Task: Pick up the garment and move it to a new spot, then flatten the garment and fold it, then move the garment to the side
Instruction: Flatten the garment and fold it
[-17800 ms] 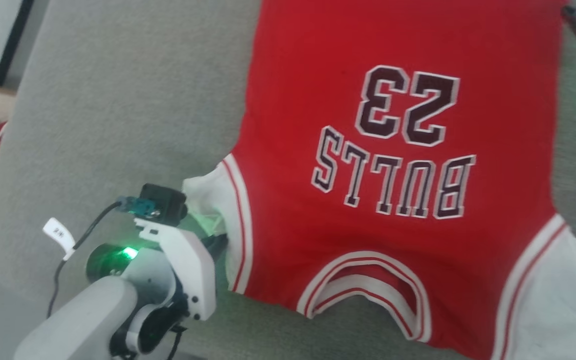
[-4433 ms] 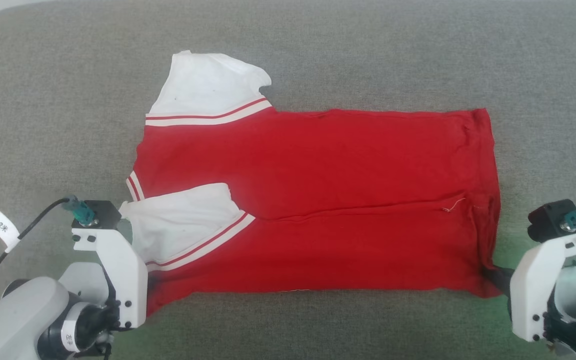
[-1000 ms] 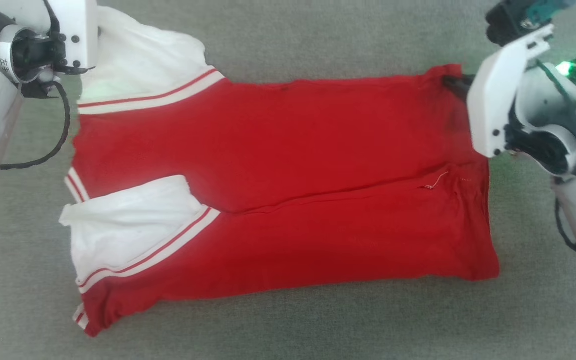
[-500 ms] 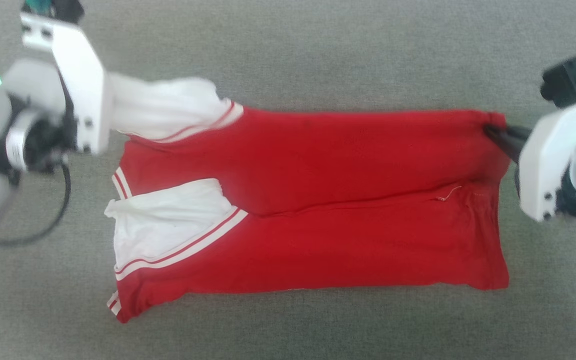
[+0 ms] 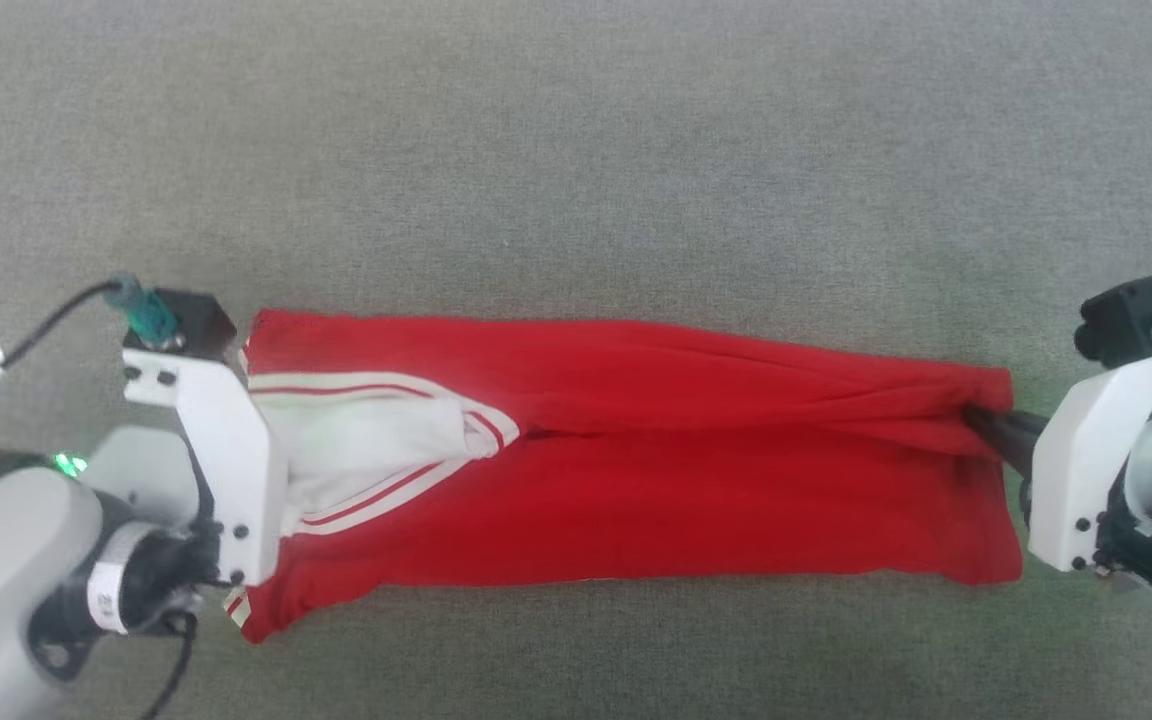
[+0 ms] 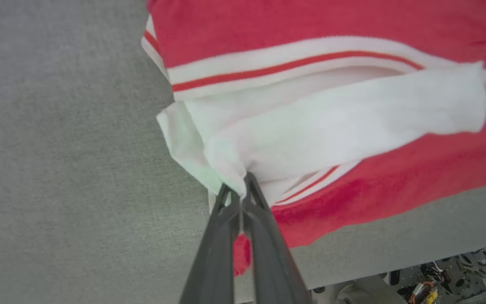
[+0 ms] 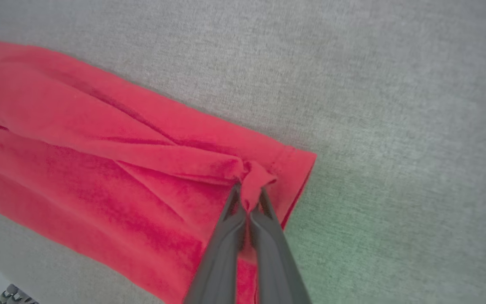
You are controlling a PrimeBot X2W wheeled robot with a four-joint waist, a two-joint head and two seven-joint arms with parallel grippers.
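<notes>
**Nearest the robot, left side.** The left gripper (image 6: 241, 192) sits at the lower left of the head view. Its white bracket and camera cover the sleeve end of the shirt. In the left wrist view the two dark fingers are pressed together on a bunched corner of the white sleeve (image 6: 331, 122). The cloth is pinched between the tips and drawn into a small peak. A bit of red cloth shows beneath the fingers.

**Nearest the robot, right side.** The right gripper (image 5: 988, 428) sits at the lower right of the head view, with its fingers pointing at the shirt's opposite end. In the right wrist view the fingers are clamped on a small gathered tuck of red cloth just inside the end corner. Creases run from the pinch along the shirt.

**Between the two.** The garment (image 5: 636, 500) lies on the grey fabric surface (image 5: 576, 150) as a long narrow band, stretched crosswise from one gripper to the other.
- The near long edge lies flat, and a striped corner pokes out at the lower left.
- A lengthwise edge runs along the middle from the sleeve to the right gripper, where the far layer laps over the near one.
- The striped trim (image 5: 336, 383) borders the sleeve on both sides at the left end.
- The far long edge is roughly straight and slants slightly toward the right gripper.

**Beyond the shirt.** The grey surface continues to the top of the head view.
</notes>
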